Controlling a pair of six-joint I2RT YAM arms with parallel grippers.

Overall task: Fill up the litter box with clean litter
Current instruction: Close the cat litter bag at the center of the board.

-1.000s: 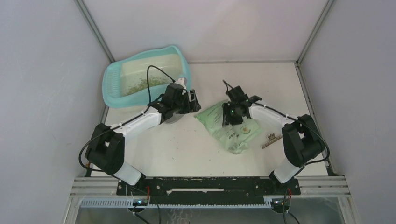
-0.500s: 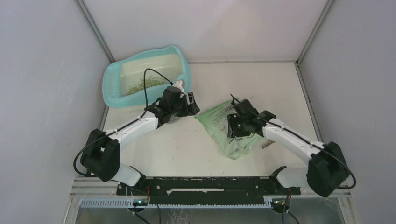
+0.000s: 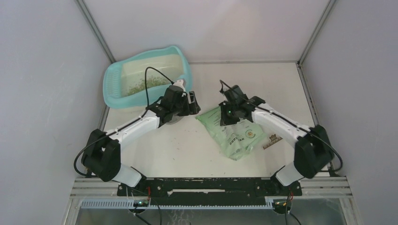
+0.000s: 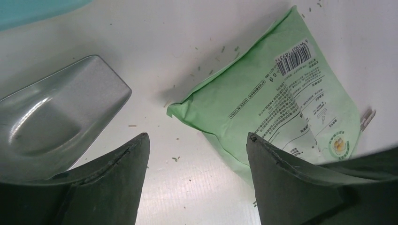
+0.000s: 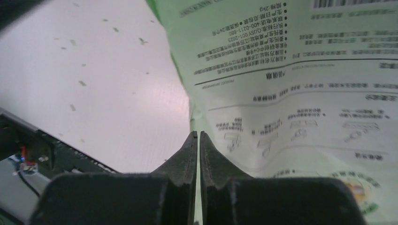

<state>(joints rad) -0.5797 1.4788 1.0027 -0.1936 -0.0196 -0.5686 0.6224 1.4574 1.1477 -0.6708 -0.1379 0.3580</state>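
Holds nothing in left gripper (image 4: pixel 197 138), jaws wide, litter box (image 3: pixel 111 96) near behind it; moves right gripper (image 5: pixel 197 133) tightly closed above green bag (image 5: pixel 291 93), well apart from litter (image 3: pixel 141 86).

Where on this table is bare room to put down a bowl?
Two bare patches: the far right corner of the table, between the litter box and the right wall; and the near strip between the arm bases, in front of the bag. The middle is crowded: scoop, bag and both arms.
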